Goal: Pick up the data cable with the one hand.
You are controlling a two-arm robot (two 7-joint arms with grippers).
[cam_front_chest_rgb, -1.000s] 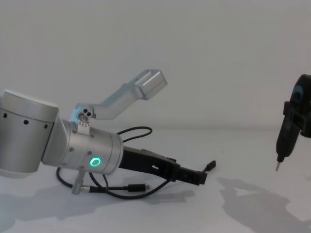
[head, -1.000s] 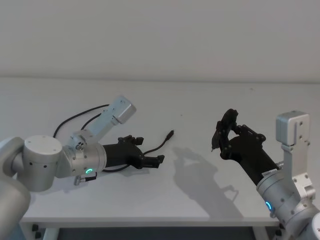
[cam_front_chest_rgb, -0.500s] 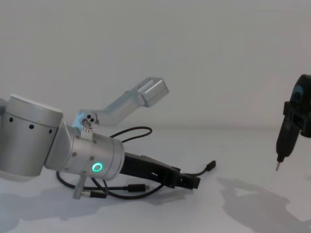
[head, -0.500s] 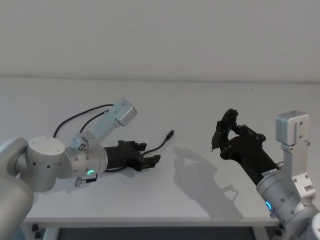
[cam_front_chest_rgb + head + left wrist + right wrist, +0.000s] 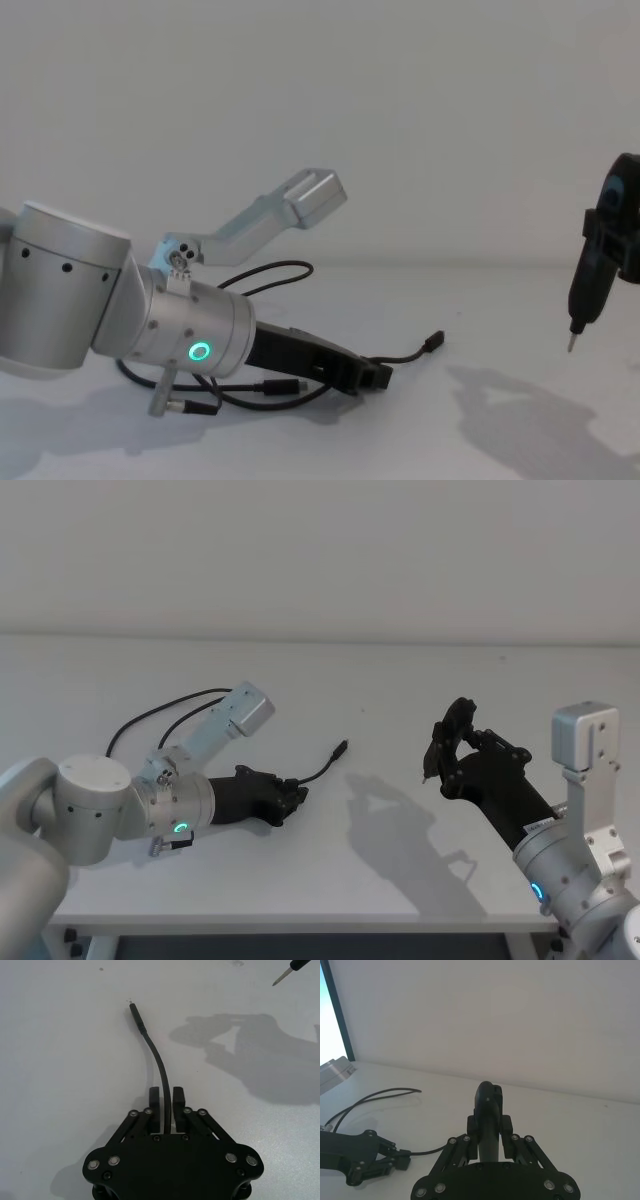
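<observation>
One grasp under way: the black angular two-finger left gripper (image 5: 166, 1099) lies low over the near-left part of the matte white worktop (image 5: 400, 680), fingers (image 5: 154, 1104) nearly closed around the long thin black looped data cable (image 5: 156, 1062).

Step in hand: grip being taken, lift not yet begun. From the chest view the cable seems to rest on the surface, though that is hard to judge.

Once the grip is taken, the next move calls for a straight rise, keeping the clamp firm so the thin cord does not slip out, and enough height to clear the trailing loop.

Free end: a short, gently curved run out of the fingertips, its small silver-tipped black plug (image 5: 342, 747) pointing toward the worktop's middle and far edge. The rest loops back behind the arm toward the left edge.

Right gripper (image 5: 489, 1124) is parked above the right side, closed on a slim black pointed tool (image 5: 582, 290).
</observation>
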